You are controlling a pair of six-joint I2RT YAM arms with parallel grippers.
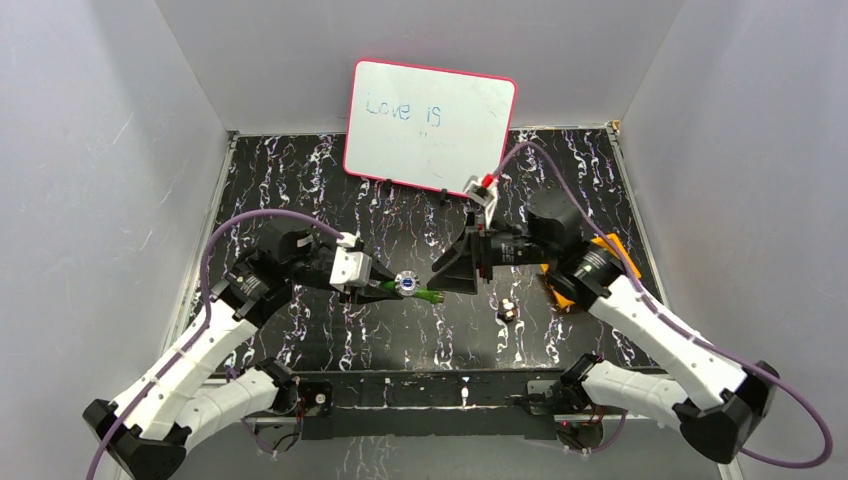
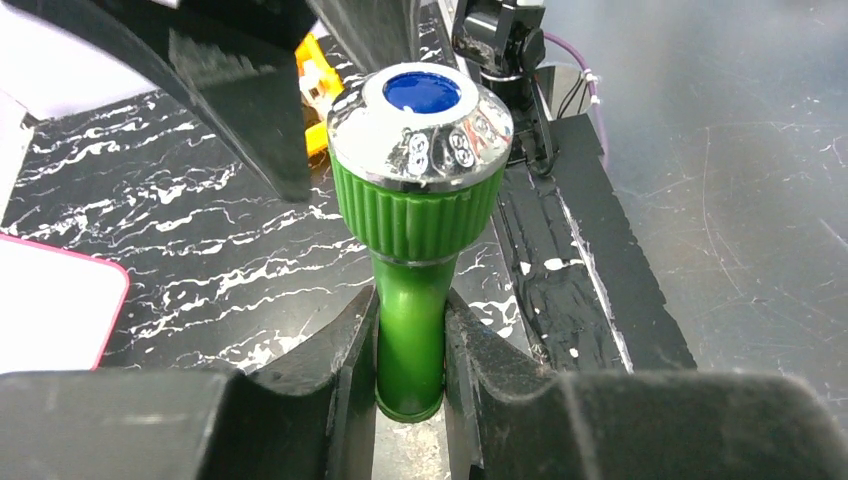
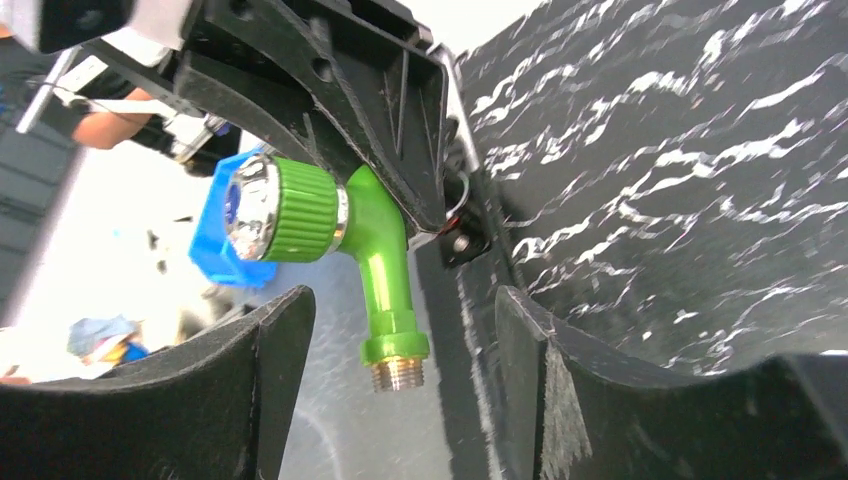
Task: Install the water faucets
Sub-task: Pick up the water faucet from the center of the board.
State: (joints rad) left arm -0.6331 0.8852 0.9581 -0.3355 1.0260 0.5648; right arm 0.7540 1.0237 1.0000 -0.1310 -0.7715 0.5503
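The water faucet [image 1: 408, 286] is a small green tap with a blue-and-silver knob [image 2: 421, 110], held above the middle of the table. My left gripper [image 1: 385, 288] is shut on it, and its two fingers press the green spout [image 2: 410, 330] from both sides. In the right wrist view the faucet [image 3: 380, 250] shows its angled body and its silver threaded end [image 3: 398, 373]. My right gripper [image 3: 402, 300] is open. Its fingers [image 3: 270, 340] stand on either side of the threaded end without touching it. From above, the right gripper [image 1: 445, 275] faces the left one across the faucet.
A whiteboard [image 1: 430, 125] with a red rim and blue writing leans at the back of the table. An orange tray [image 1: 603, 248] sits partly behind the right arm. A small dark and white piece [image 1: 507, 312] lies on the black marbled tabletop [image 1: 300, 190]. Grey walls enclose the table.
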